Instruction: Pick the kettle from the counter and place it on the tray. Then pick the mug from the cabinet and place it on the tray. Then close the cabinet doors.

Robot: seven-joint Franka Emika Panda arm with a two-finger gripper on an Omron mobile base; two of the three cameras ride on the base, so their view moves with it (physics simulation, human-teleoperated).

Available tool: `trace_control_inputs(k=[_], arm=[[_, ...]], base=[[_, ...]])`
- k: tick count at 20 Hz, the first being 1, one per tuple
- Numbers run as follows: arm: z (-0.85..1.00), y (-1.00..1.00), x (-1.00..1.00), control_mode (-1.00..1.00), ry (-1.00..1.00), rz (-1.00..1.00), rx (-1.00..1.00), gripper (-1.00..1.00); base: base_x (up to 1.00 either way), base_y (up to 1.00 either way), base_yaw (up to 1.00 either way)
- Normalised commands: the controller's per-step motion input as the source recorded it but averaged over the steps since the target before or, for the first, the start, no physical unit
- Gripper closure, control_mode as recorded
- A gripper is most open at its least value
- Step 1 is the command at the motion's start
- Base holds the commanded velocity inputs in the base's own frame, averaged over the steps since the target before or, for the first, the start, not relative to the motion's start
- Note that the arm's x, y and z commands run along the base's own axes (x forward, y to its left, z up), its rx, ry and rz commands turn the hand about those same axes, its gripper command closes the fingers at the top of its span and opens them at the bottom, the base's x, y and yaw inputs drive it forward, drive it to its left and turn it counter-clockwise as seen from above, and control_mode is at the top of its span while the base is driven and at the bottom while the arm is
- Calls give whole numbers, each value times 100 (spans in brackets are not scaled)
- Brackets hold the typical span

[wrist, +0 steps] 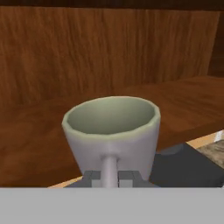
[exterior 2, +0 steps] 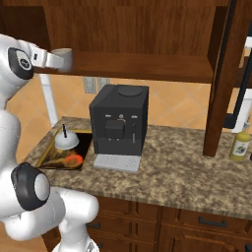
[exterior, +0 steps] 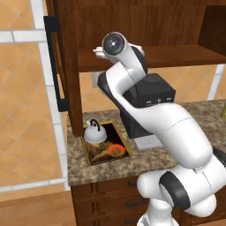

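Below the end effector, the worktop carries the tray, a black machine and a yellow bottle.

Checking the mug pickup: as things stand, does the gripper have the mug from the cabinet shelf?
Yes. The door stands open, and the gripper is already up at shelf level with the mug held in it, its handle between the fingers.

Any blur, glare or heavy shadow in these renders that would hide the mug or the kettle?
Hand view: mug soft-edged but evenly lit. Left base view: kettle clear on the tray, no glare. Right base view: mug small and pale; cabinet interior dim.
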Motion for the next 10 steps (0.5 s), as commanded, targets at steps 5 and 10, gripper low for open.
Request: trace_control_inputs(k=[5,10], arm=[[-3,8,-78,-100,4,21,5,100],[-26,0,-52,-100,15,54,13,100]], base=[[0,0,0],[0,0,0]])
